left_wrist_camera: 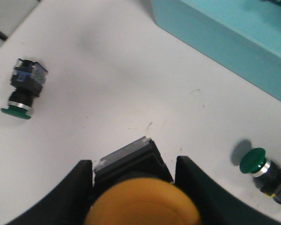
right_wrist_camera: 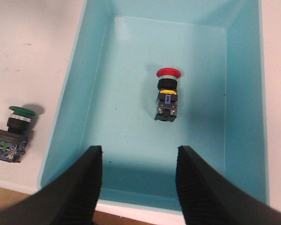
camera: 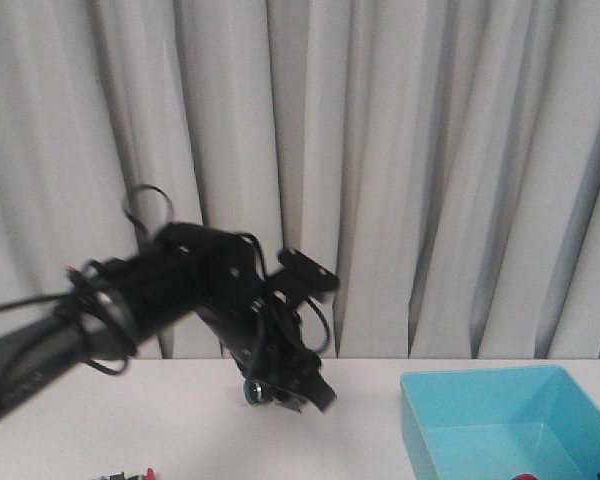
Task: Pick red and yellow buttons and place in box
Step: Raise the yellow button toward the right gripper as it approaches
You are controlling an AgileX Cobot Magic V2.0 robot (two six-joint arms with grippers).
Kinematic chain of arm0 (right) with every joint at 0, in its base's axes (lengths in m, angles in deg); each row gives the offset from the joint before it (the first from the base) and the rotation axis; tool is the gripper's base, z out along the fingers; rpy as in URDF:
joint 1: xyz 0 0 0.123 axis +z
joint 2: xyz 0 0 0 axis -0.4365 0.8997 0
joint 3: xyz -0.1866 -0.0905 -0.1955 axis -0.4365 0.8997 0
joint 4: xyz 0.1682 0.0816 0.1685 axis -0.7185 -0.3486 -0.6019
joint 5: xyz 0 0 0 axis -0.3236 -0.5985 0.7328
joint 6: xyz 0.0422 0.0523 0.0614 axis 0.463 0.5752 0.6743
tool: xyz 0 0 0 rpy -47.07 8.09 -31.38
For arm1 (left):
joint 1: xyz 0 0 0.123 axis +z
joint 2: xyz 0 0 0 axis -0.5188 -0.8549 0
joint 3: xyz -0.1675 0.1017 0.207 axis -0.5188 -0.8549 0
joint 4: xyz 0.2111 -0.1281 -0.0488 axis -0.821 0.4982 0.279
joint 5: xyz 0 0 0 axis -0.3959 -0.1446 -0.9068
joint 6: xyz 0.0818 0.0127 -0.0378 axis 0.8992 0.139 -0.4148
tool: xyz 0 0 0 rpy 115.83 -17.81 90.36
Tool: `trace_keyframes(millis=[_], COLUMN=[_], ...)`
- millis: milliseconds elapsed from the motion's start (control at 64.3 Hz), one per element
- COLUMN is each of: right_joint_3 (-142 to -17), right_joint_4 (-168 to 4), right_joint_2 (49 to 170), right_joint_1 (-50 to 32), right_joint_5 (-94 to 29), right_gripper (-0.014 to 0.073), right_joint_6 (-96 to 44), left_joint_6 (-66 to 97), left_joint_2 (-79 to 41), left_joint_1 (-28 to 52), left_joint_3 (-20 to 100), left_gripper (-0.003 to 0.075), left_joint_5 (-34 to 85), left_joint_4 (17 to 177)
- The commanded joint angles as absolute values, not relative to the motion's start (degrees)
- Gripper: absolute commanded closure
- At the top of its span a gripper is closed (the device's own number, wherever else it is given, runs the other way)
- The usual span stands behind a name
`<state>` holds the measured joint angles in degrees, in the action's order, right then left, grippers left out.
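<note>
In the left wrist view my left gripper (left_wrist_camera: 133, 165) is shut on the yellow button (left_wrist_camera: 143, 202), its black fingers pressing the dark body on both sides, above the white table. In the front view that gripper (camera: 302, 386) hangs over the table, left of the turquoise box (camera: 450, 415). The red button (right_wrist_camera: 167, 93) lies on its side on the floor of the box (right_wrist_camera: 131, 70). My right gripper (right_wrist_camera: 139, 157) stands open over the box's near end with nothing between its fingers.
One green-capped button (left_wrist_camera: 23, 88) lies on the table on one side of the left gripper and another (left_wrist_camera: 263, 168) on the other side, near the box wall (left_wrist_camera: 234, 33). A green button (right_wrist_camera: 13, 133) lies just outside the box. Grey curtains hang behind the table.
</note>
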<state>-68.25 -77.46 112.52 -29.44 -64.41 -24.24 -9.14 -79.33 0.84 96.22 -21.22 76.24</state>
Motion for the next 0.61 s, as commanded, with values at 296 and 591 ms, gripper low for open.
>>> trace_keyframes(millis=[296, 591], right_joint_3=[-69.8, -72.9], right_joint_4=[-91.8, -100.0], right_joint_2=[111.5, 117.0], right_joint_1=[-29.7, -29.6], right_joint_5=[-61.0, -65.2], right_gripper=[0.0224, 0.0224], right_joint_6=[-41.4, -51.6], left_joint_6=[8.6, 27.8], left_joint_2=[-65.1, -53.5], left_joint_1=[11.5, 15.5], left_joint_3=[87.2, 66.5], left_gripper=[0.0533, 0.0532], left_joint_5=[-16.9, -7.6], left_joint_4=[96.3, 110.3])
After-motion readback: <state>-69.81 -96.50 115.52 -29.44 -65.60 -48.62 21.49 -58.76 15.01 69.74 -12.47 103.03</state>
